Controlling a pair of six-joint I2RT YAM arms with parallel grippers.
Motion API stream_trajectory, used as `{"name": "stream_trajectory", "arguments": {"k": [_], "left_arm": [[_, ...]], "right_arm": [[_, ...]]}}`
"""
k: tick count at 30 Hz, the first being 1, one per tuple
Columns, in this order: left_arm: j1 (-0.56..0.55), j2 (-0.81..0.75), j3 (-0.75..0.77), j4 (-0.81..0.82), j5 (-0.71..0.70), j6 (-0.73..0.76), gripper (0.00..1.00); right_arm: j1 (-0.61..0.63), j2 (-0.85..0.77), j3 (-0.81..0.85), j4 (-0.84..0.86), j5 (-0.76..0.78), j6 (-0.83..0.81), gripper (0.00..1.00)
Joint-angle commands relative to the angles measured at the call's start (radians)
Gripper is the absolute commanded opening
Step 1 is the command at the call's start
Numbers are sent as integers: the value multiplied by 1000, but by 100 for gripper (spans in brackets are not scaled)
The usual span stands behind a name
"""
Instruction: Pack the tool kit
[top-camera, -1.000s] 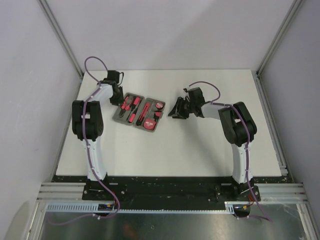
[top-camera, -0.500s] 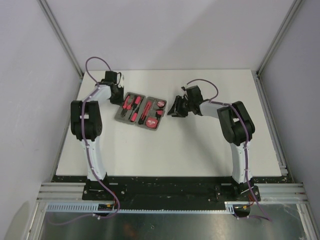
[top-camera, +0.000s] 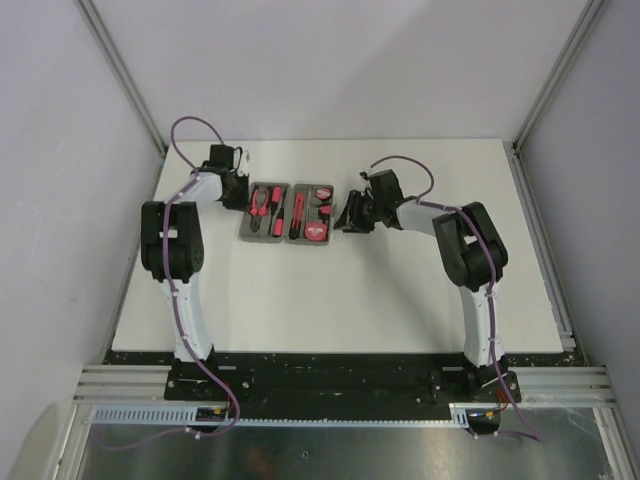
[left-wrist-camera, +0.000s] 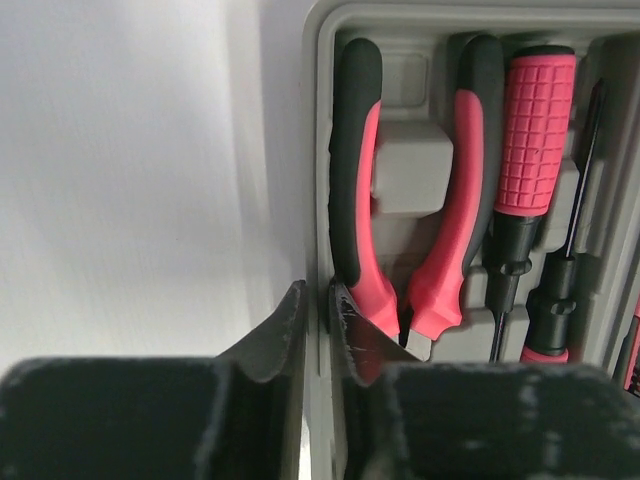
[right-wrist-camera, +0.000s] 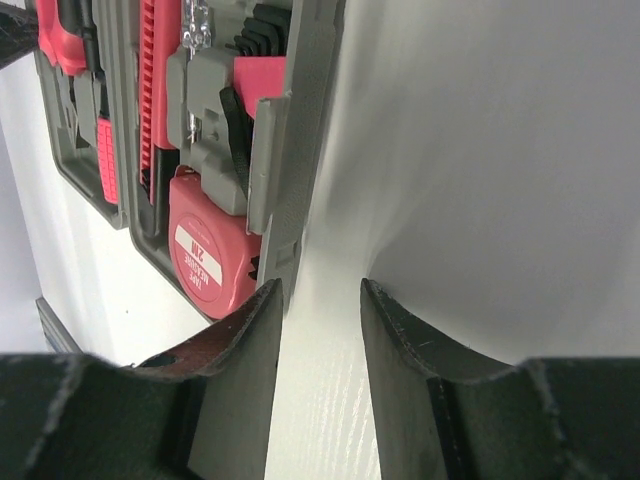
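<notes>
While the tool kit (left-wrist-camera: 320, 120) lies open near the table's (top-camera: 400, 290) far edge, pliers (left-wrist-camera: 360, 180) and tape measure (right-wrist-camera: 205, 250) seated, my left claw (left-wrist-camera: 318, 300) pinches its left rim. Right claw (right-wrist-camera: 320, 290) half-open beside its right edge, holding nothing. Closing remains, I judge.

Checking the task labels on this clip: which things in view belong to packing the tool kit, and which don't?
Job: open grey case, pliers, screwdrivers, tape measure, left gripper pinching the case's wall, right gripper open beside it.
Not the job: white table, enclosure walls.
</notes>
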Motion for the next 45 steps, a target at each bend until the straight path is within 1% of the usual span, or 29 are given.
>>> {"name": "stream_trajectory", "arguments": {"k": [1, 2, 4, 8, 12, 18, 22, 25, 31, 34, 37, 40, 43, 45], "left_arm": [[1, 33, -50, -74, 10, -15, 9], [0, 32, -50, -75, 10, -19, 4], [-1, 19, -55, -75, 7, -23, 1], [-11, -41, -65, -75, -36, -34, 0], [-47, -121, -66, -84, -107, -48, 0], [-136, -200, -29, -154, -284, -79, 0], [-207, -232, 3, -212, -450, -89, 0], [-248, -238, 44, -264, -544, -94, 0], [-325, -205, 164, -368, -679, -100, 0], [-369, -149, 258, -449, -765, -99, 0], [-421, -99, 315, -499, -858, -97, 0], [-467, -62, 332, -521, -950, -110, 0], [-507, -30, 323, -534, -1059, -118, 0], [-528, -13, 309, -538, -1104, -126, 0]], "right_arm": [[9, 70, 42, -127, 105, -59, 43], [11, 76, 58, -142, 112, -67, 43], [17, 89, 90, -171, 129, -82, 43], [33, 113, 143, -208, 146, -102, 43], [53, 133, 187, -234, 139, -107, 43], [96, 156, 235, -260, 112, -103, 43], [125, 167, 246, -261, 86, -93, 43], [145, 170, 252, -259, 74, -80, 43], [180, 182, 267, -246, 34, -27, 43], [202, 193, 276, -239, 3, 29, 43], [219, 215, 291, -218, -28, 107, 43], [232, 242, 304, -174, -60, 191, 43], [239, 266, 310, -117, -89, 284, 43], [240, 280, 301, -68, -103, 350, 43]]}}
